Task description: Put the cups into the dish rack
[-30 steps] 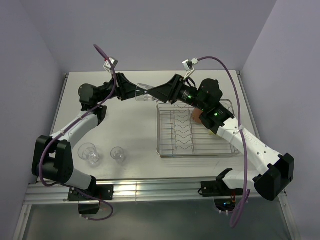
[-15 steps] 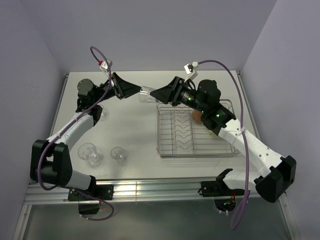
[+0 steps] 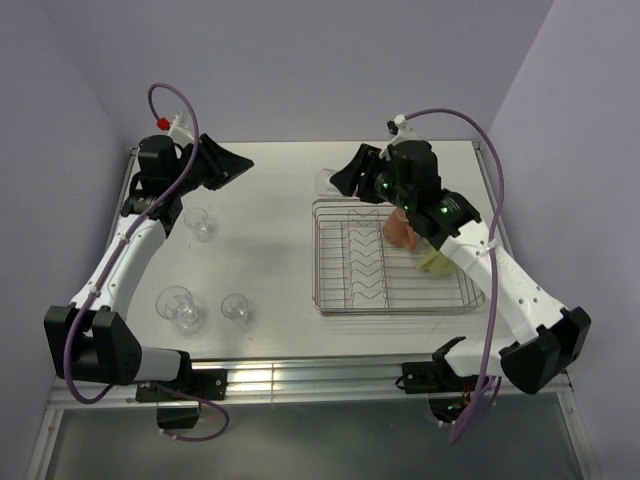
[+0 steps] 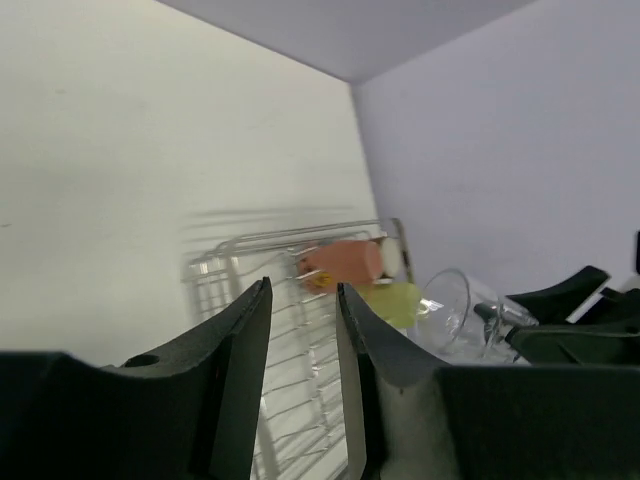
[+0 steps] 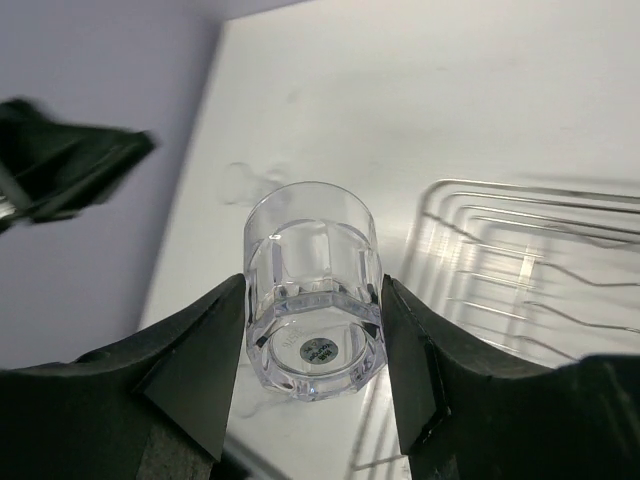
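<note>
My right gripper (image 3: 340, 181) is shut on a clear glass tumbler (image 3: 325, 182) and holds it on its side, above the table by the far left corner of the chrome wire dish rack (image 3: 330, 300). In the right wrist view the tumbler (image 5: 313, 290) sits base-first between my fingers (image 5: 205, 350). A pink-terracotta mug (image 3: 400, 230) and a pale yellow-green mug (image 3: 435, 260) lie in the rack's right half. My left gripper (image 3: 243, 163) is open and empty, raised over the far left of the table. Both mugs (image 4: 345, 262) (image 4: 395, 300) and the held tumbler (image 4: 450, 310) show past its fingers (image 4: 245, 340).
Three clear tumblers stand on the table's left side: one (image 3: 198, 222) below the left gripper, two (image 3: 178, 305) (image 3: 236, 308) near the front. The rack's zigzag dividers (image 3: 365, 260) run down its left half. Walls close off the back and both sides.
My left gripper let go of the tumbler and drew back to the left. My right gripper kept the tumbler and moved it right, toward the rack's far left corner.
</note>
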`<control>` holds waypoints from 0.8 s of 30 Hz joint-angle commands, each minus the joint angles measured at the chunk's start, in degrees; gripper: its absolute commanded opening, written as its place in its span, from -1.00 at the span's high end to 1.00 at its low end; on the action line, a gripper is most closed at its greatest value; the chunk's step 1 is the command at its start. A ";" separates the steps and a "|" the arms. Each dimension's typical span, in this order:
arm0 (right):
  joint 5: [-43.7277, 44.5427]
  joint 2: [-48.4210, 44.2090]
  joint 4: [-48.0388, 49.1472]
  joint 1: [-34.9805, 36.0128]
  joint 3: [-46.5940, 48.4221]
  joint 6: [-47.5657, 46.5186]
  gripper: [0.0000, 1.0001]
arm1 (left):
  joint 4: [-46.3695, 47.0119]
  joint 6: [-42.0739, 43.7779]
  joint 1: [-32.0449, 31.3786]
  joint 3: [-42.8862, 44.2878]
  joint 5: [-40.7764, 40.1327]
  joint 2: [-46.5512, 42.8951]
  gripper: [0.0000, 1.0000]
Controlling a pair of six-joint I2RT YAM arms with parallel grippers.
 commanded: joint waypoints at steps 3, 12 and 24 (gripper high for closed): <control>14.30 8.92 -15.38 -0.27 7.36 -9.04 0.98 | -17.90 12.73 -0.03 3.64 -12.01 -3.73 0.24; 17.21 20.08 -19.52 1.14 12.20 -11.77 0.98 | -22.48 18.36 -0.03 2.68 -16.23 -6.63 0.22; 21.07 31.42 -20.75 5.62 18.18 -12.21 0.99 | -22.04 19.41 -0.03 0.22 -16.85 -7.24 0.24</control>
